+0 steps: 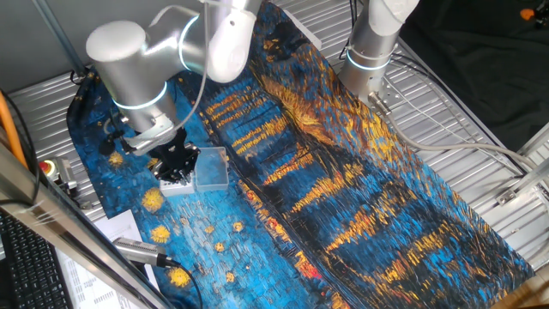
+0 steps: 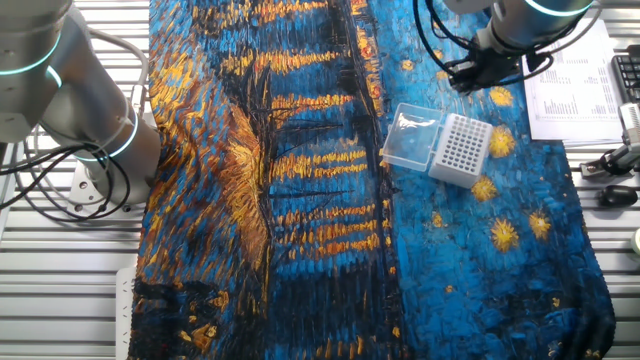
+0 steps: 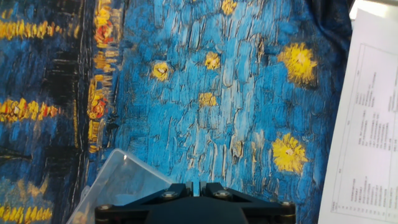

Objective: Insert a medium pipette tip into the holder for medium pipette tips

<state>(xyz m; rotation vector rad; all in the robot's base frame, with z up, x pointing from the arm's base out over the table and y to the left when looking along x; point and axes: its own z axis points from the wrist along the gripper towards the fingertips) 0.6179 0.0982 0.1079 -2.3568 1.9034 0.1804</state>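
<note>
The holder for medium pipette tips (image 1: pixel 174 186) is a small white block with a grid of dark holes; it also shows in the other fixed view (image 2: pixel 462 148). A clear plastic box (image 2: pixel 412 135) lies against it. My gripper (image 1: pixel 175 163) hangs over the cloth just in front of the holder and also shows in the other fixed view (image 2: pixel 468 72). In the hand view the gripper (image 3: pixel 198 185) has its jaws almost together, with a thin pale sliver between them that looks like the medium pipette tip. The holder is out of the hand view; only the clear box (image 3: pixel 124 180) shows there.
A painted blue and orange cloth (image 1: pixel 360 197) covers the table. Printed paper (image 2: pixel 570 90) lies beside the cloth at the holder's end. A silver device with a cable lies near the front edge. A second arm (image 1: pixel 371 51) stands at the back.
</note>
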